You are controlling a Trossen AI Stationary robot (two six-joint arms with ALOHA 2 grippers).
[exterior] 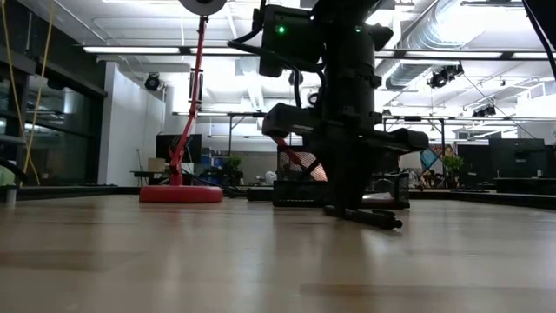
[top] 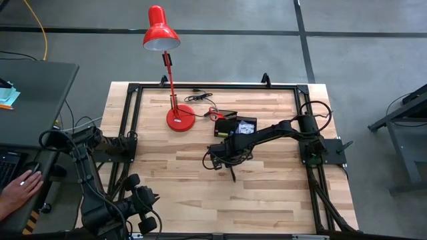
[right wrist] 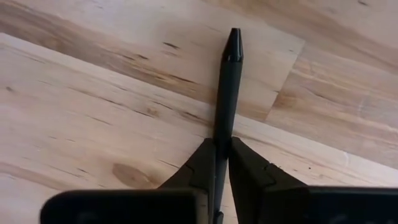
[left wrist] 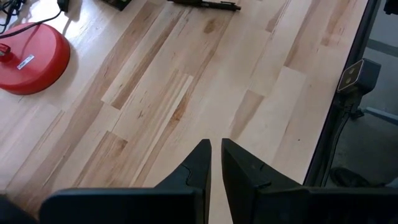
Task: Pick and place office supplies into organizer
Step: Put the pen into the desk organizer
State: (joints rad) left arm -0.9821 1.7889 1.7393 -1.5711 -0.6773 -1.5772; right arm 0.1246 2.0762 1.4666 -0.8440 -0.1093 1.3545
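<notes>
My right gripper (top: 231, 167) is at the table's middle, near side of the organizer (top: 227, 127), shut on a thin dark pen (right wrist: 227, 81). In the low view the pen (exterior: 365, 216) shows level, right at the tabletop, under the gripper (exterior: 347, 196). The organizer is a small black tray with something pale in one compartment. Red-handled scissors (top: 214, 113) show at its far left corner. My left gripper (left wrist: 216, 155) is shut and parked at the table's near left corner (top: 141, 200). The note pads are not plainly visible. My right gripper pinches the pen's shaft (right wrist: 222, 140) between its two fingers (right wrist: 202, 168), coming from above and pointing down. A long part of the pen sticks out past the fingertips to its cone tip (right wrist: 234, 37). The pen lies about level at the tabletop; I cannot tell whether it rests on it.
A red desk lamp stands on its round base (top: 180, 119) left of the organizer, its shade (top: 161, 30) beyond the far edge. A black metal frame (top: 130, 120) borders the table. Bare wood lies left and near of the right gripper. A person's hand (top: 20, 190) rests off the table, far left.
</notes>
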